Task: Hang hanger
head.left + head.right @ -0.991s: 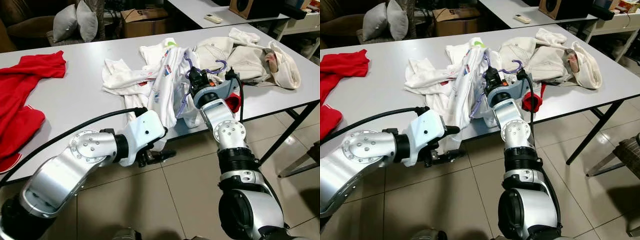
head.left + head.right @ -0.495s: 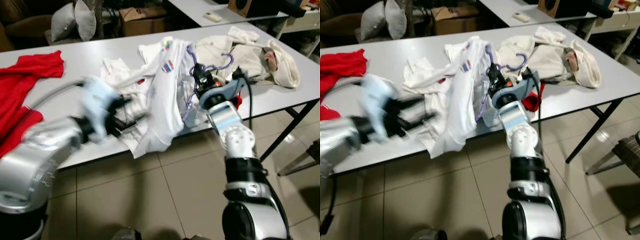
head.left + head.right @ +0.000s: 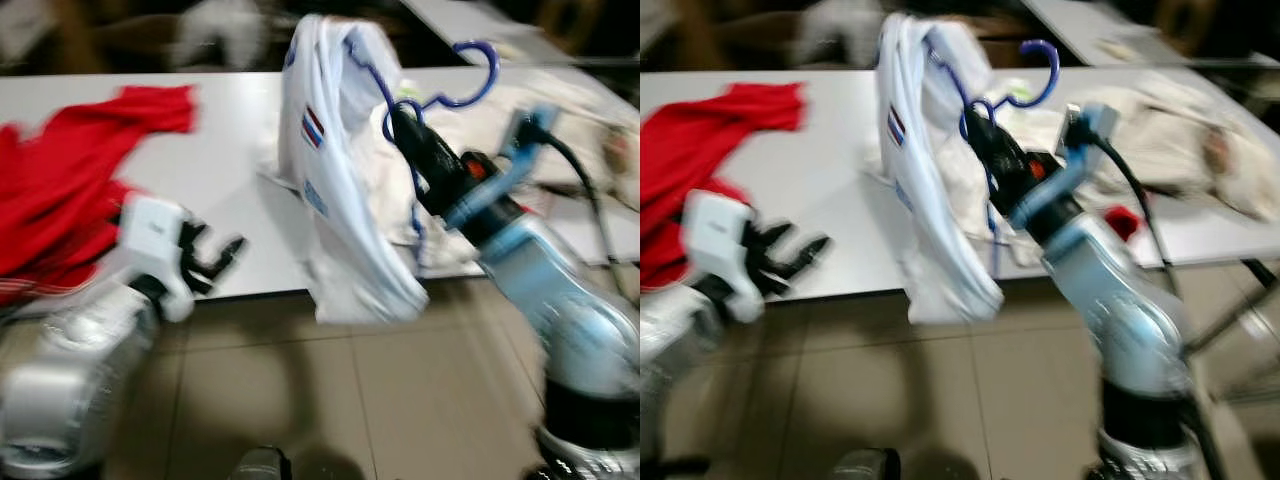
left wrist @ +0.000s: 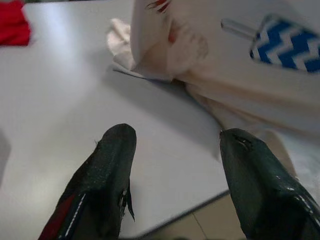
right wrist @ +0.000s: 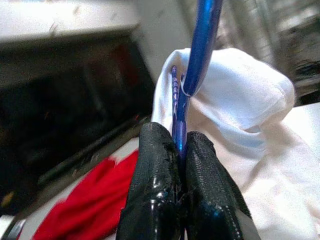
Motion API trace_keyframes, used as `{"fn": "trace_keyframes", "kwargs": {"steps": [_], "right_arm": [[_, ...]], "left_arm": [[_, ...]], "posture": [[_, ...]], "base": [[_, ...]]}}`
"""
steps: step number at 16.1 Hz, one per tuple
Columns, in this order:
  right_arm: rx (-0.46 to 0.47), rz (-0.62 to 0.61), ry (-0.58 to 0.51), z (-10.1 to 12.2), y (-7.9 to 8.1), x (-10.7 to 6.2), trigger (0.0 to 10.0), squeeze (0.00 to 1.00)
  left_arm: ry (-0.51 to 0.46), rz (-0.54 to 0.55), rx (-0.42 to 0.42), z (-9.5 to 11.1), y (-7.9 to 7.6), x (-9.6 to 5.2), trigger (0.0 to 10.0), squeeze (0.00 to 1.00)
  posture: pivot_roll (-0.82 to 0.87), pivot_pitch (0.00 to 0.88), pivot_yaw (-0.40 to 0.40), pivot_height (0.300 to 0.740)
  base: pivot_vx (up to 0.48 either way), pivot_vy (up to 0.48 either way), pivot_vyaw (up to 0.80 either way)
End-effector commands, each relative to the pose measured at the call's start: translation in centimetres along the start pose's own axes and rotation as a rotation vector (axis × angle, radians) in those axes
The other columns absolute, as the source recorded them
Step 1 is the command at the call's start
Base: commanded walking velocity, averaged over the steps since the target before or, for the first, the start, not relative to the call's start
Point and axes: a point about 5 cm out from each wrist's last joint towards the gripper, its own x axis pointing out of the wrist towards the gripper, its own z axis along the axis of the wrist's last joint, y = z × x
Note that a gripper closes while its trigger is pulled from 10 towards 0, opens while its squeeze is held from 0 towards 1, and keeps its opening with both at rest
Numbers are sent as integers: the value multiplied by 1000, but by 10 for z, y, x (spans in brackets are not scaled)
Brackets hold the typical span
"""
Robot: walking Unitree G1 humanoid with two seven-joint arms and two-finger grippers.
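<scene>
Tiled floor (image 3: 300,390) runs under a long white table (image 3: 215,170), and both eye views are blurred. From the left eye, the right arm reaches forward and up across the table edge, its right claw (image 3: 408,128) raised above the tabletop. That claw is clamped on a blue hanger (image 3: 440,95) whose hook curls at the top and points away to the right; its frame runs down toward the claw. A white shirt (image 3: 340,200) drapes from the hanger, hanging long and vertical past the table edge. The left arm is bent low at the left, the left claw (image 3: 212,262) just off the table edge, fingers spread and empty. A red garment (image 3: 75,190) lies on the table's left part.

The left wrist view shows its two black fingers (image 4: 107,170) wide apart over bare tabletop, white cloth (image 4: 165,45) beyond.

The right wrist view shows both fingers (image 5: 155,200) pressed together around the hanger's blue bar, which rises straight up between them, white fabric draped behind.
</scene>
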Motion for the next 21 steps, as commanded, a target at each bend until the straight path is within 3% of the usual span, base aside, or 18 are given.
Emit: {"fn": "trace_keyframes", "kwargs": {"steps": [1, 2, 4, 9, 21], "right_arm": [[-4, 33, 13, 1, 8, -5, 10000, 0], [-11, 22, 30, 1, 9, -12, 10000, 0], [-46, -68, 108, -9, 4, -31, 10000, 0], [-8, -206, 204, -30, 0, -56, 10000, 0], [3, -278, 360, -62, -1, -95, 10000, 0]], "left_arm": [[-21, 16, 28, 4, -3, -2, 10000, 0], [-38, 10, 64, 6, -7, -3, 10000, 0], [-65, 56, 46, 4, -11, -4, 10000, 0], [-61, 42, 59, 1, -23, -1, 10000, 0], [-44, -14, 113, -4, -37, 2, 10000, 0]], "posture": [[49, 52, -6, 740], [51, 64, -8, 740], [54, 89, -20, 740], [45, 98, -17, 740], [27, 71, -5, 740]], "base": [[0, 0, 800], [0, 0, 800], [0, 0, 800], [0, 0, 800], [0, 0, 800]]}}
